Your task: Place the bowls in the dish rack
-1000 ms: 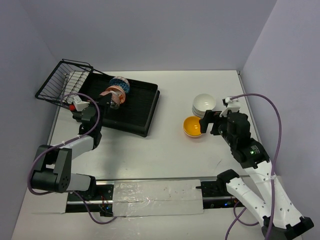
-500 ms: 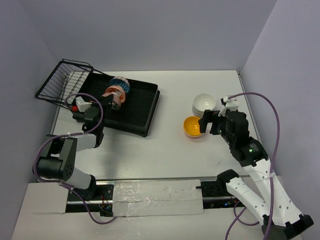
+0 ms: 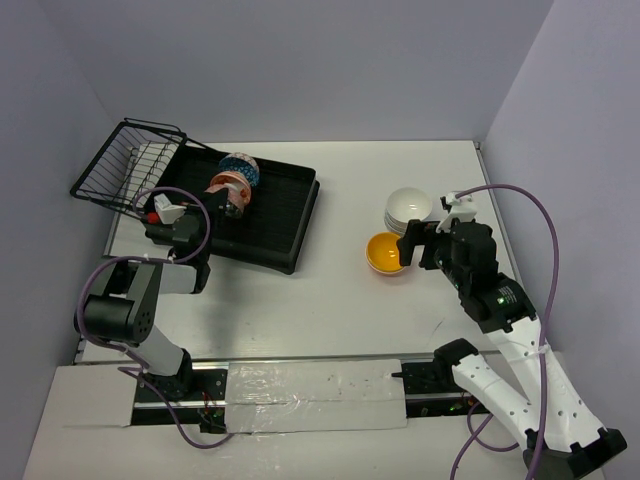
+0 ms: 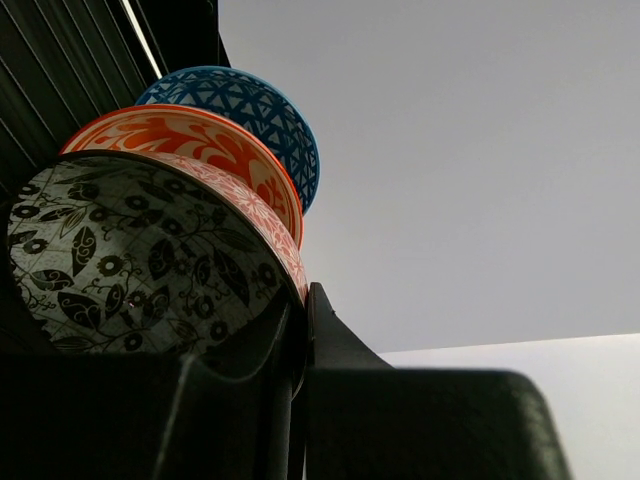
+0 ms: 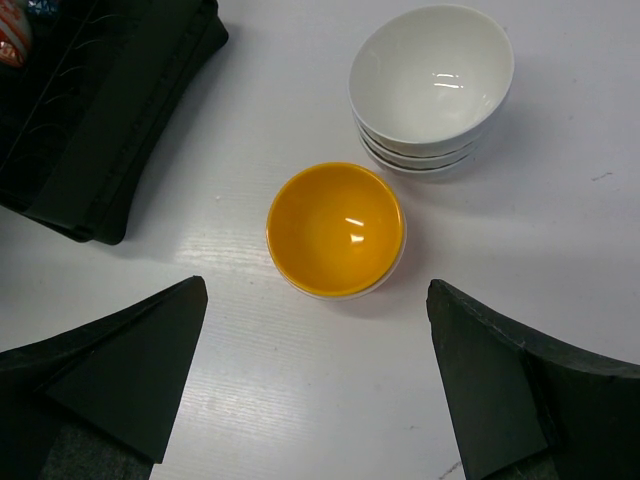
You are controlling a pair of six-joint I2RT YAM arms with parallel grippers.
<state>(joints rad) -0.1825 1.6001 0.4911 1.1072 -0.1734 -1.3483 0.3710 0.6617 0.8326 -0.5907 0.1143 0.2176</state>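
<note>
One grey-patterned bowl (image 4: 130, 260), gripped by left jaws

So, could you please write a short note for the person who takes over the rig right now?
Left hand shut on the rim of the black-and-white bowl, nested against the orange bowl and blue bowl in the dish rack.
Right hand open, just short of the yellow bowl.
Done: three patterned bowls in the rack, one not yet released.
To do: yellow bowl and three stacked white bowls, on the table.
</note>
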